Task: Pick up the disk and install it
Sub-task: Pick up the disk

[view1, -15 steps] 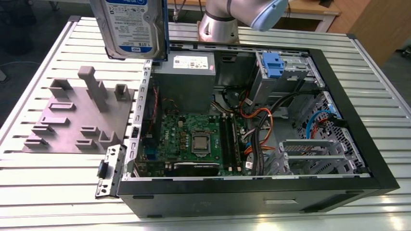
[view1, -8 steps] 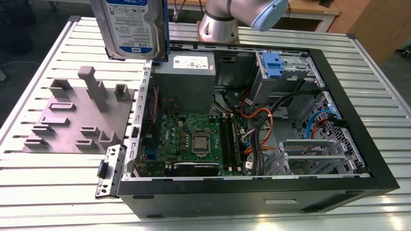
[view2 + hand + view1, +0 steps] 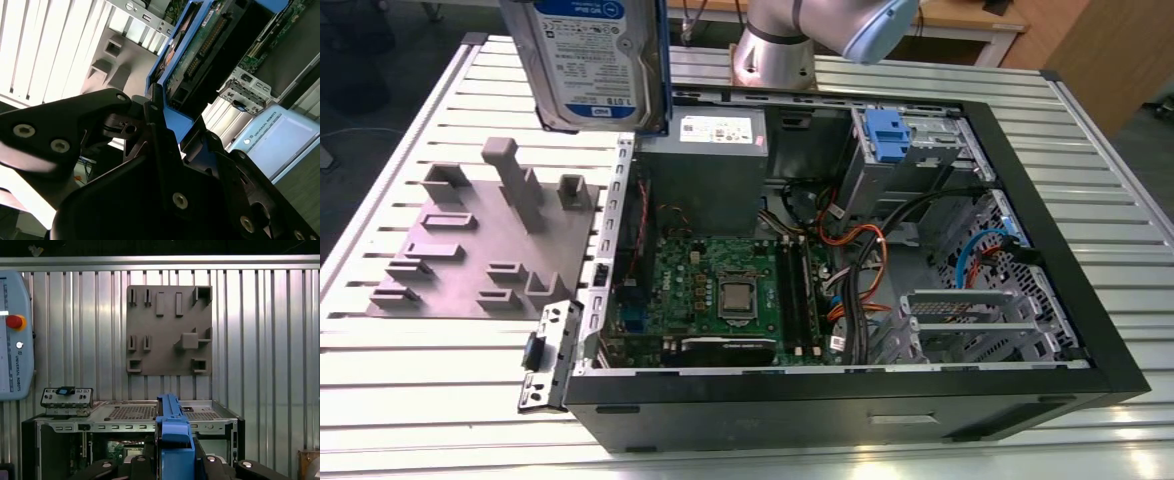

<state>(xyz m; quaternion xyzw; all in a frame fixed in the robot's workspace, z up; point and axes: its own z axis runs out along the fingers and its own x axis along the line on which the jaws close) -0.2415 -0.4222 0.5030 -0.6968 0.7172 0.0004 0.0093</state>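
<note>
"How far along is it?"

"Lifting looks done, fitting not started. Starting at the exterior view's left, a grey holder plate [image 3: 480, 240] lies on the slatted worktop [image 3: 400, 400]. The disk [image 3: 587, 60] hangs in the air, label facing out, over the plate's edge nearest the open computer case [image 3: 854, 250]."

"Is it gripped firmly?"

"In both wrist views the pincer [image 3: 173, 460] is closed on the disk's blue bracket, a finger on each side."

"And getting it in?"

"The drive bay [image 3: 927, 150], beside the blue latch [image 3: 886, 132], is well apart towards the right. I'd say it calls for squaring the disk to that opening and keeping clear of the cables [image 3: 854, 260]."
</note>
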